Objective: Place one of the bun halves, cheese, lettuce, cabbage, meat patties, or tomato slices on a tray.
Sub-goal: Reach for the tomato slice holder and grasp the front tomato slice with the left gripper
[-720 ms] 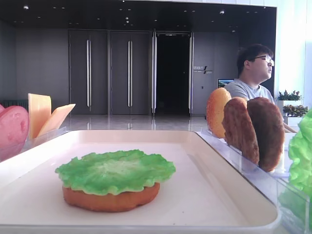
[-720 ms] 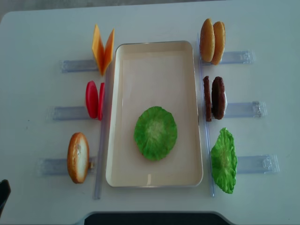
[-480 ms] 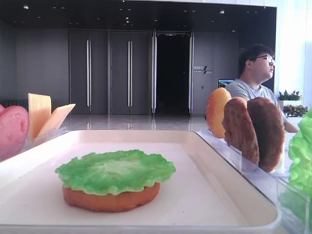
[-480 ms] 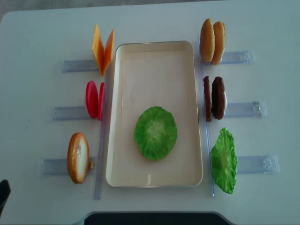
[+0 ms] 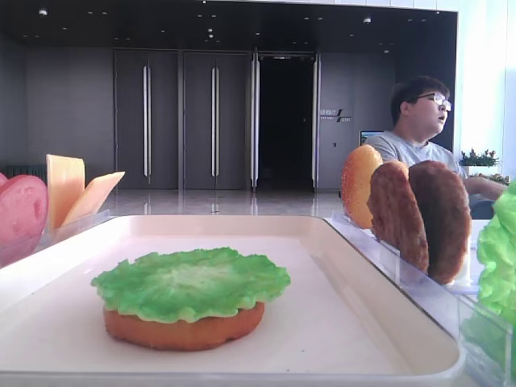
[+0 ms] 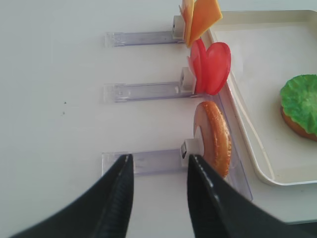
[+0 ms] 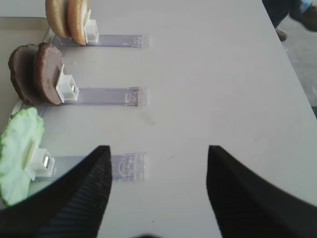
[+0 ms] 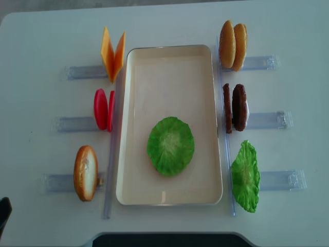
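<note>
Now | left claw point(image 6: 157, 196) open | bun half point(image 6: 213, 139) just ahead

Dark panelled wall point(image 5: 81, 113), tall doors point(image 5: 214, 121), glossy floor point(image 5: 226, 203), perhaps daylight right.

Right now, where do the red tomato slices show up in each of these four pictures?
Low front view: the tomato slices sit at the far left edge, partly cut off.
Right wrist view: not in it.
Left wrist view: upper middle, upright in a clear rack.
Overhead view: left of centre.
Shared landmark: the tray beside them, with the cheese in the next rack.
</note>
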You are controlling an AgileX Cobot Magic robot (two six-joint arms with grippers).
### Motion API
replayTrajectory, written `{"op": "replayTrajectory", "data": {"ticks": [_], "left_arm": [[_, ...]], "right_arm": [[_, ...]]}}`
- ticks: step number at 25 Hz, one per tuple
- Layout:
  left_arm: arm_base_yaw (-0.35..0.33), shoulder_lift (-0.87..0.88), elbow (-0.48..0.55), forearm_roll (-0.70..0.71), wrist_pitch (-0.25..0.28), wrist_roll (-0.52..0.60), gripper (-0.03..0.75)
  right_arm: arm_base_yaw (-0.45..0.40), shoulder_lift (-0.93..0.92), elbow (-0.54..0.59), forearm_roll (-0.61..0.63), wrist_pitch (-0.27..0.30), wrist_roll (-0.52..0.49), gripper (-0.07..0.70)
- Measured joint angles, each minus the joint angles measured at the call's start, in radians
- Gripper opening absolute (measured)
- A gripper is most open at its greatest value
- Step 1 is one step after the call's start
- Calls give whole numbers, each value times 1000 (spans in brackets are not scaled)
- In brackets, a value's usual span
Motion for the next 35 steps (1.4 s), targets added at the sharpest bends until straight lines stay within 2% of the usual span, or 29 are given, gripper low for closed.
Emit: {"op": "replayTrajectory", "data": {"ticks": [9, 14, 18, 22, 25, 31, 35], "left_arm": [[0, 0, -7, 8, 2, 0, 283], [0, 68, -33, 16, 6, -42, 333], [0, 216, -35, 16, -13, -69, 353], [0, 430, -74, 16, -94, -84, 356], [0, 592, -136, 16, -140, -86, 356], [0, 941, -303, 16, -183, -89, 356], [0, 1127, -403, 16, -230, -89, 356]], "right_arm": [[0, 0, 0, 0, 0, 0, 405], [0, 0, 0, 0, 0, -1, 405], [0, 0, 0, 1, -2, -1, 405], [0, 0, 0, 1, -2, -1, 405], [0, 0, 0, 1, -2, -1, 405], [0, 0, 0, 1, -2, -1, 405], [0, 0, 0, 1, -3, -1, 405]]}}
